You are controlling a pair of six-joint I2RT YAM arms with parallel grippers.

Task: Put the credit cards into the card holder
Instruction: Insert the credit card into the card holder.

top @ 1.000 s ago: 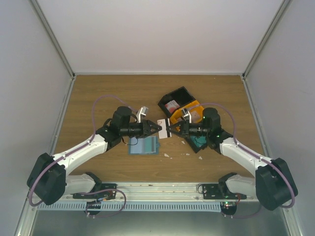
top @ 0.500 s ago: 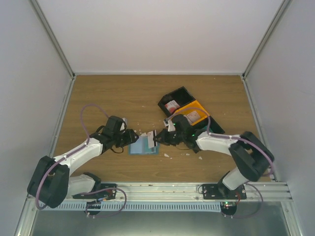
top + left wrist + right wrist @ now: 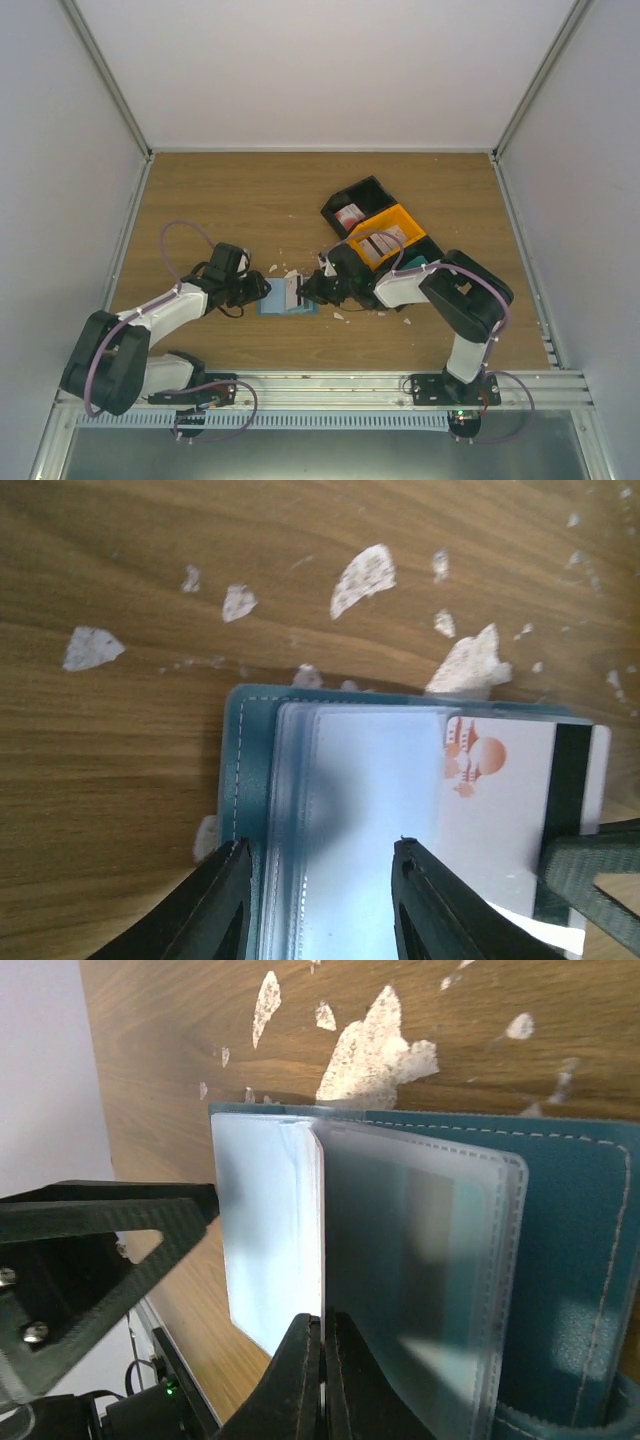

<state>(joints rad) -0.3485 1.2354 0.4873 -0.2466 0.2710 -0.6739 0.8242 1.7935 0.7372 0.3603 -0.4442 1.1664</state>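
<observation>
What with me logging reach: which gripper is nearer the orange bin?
Right. Right gripper: just left of the orange bin. Left gripper: farther left, across the card holder.

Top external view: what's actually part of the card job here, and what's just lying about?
Job:
- card holder
- credit card, partly slid in, gripped by the right end effector
- left end effector, open over the holder
- more cards in the orange bin

Lying about:
- white scraps
- black tray beside the bin
</observation>
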